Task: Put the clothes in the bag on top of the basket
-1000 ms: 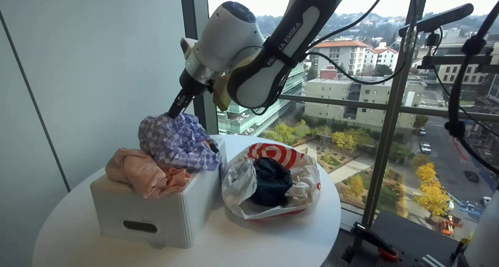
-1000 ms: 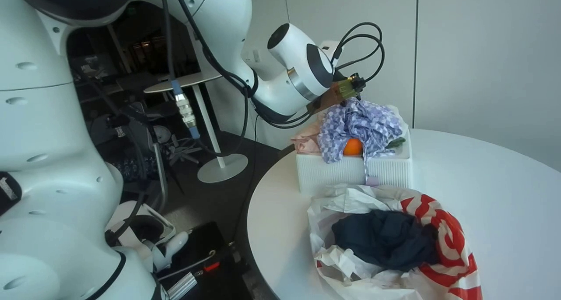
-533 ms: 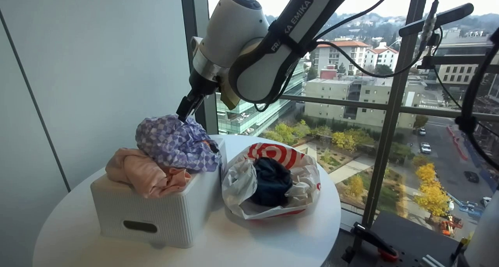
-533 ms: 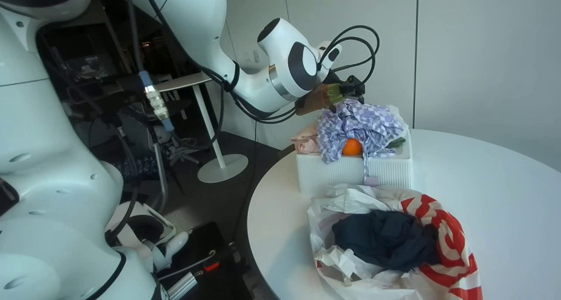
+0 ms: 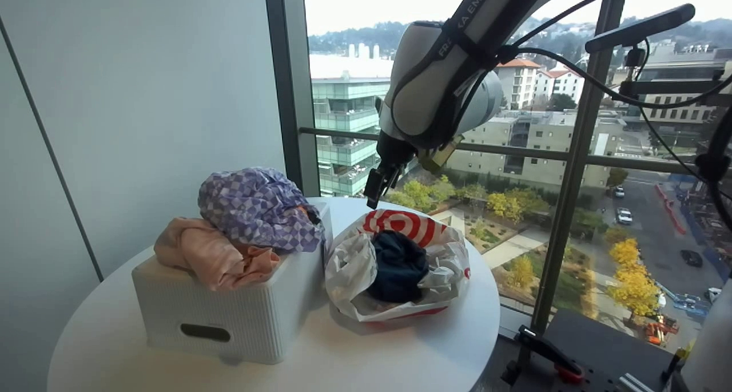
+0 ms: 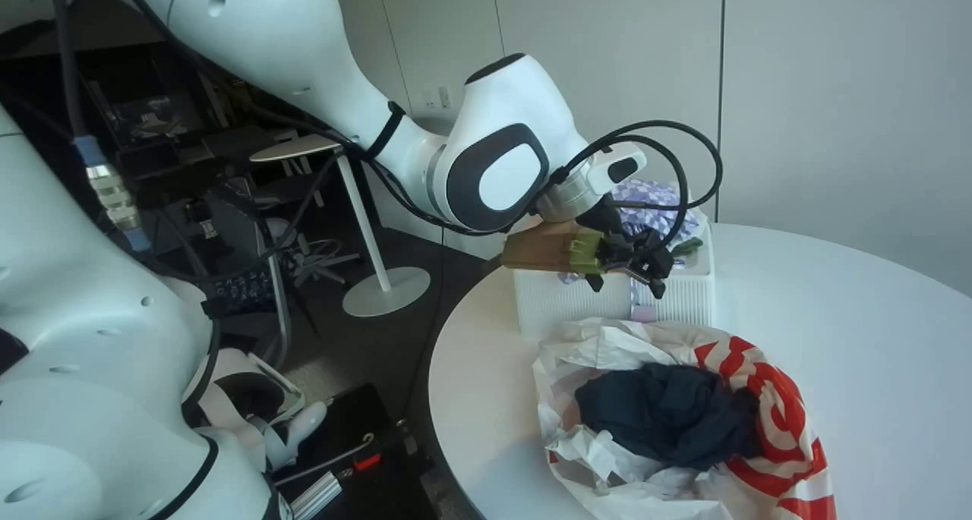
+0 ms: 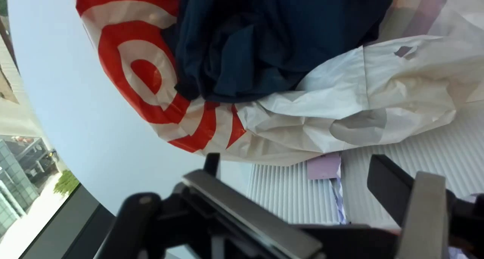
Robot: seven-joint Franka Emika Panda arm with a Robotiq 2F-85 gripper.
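Currently the hand (image 7: 297,164) hangs above the bench (image 5: 394,355) near the plastic bag (image 5: 351,266), unclenched, its fingers (image 7: 389,187) spread wide. Lower down, apart from the fingers, the dark blue garment (image 6: 672,414) lies crumpled in that bag; the checked purple cloth (image 5: 257,209) and the peach cloth (image 5: 209,254) rest on top of the basket (image 5: 200,303) just beside it. Red and white bullseye rings (image 7: 147,75) mark the bag. On the arm (image 5: 426,103) "EMIKA" can be read, the word before it partly under a black strap (image 5: 466,44).
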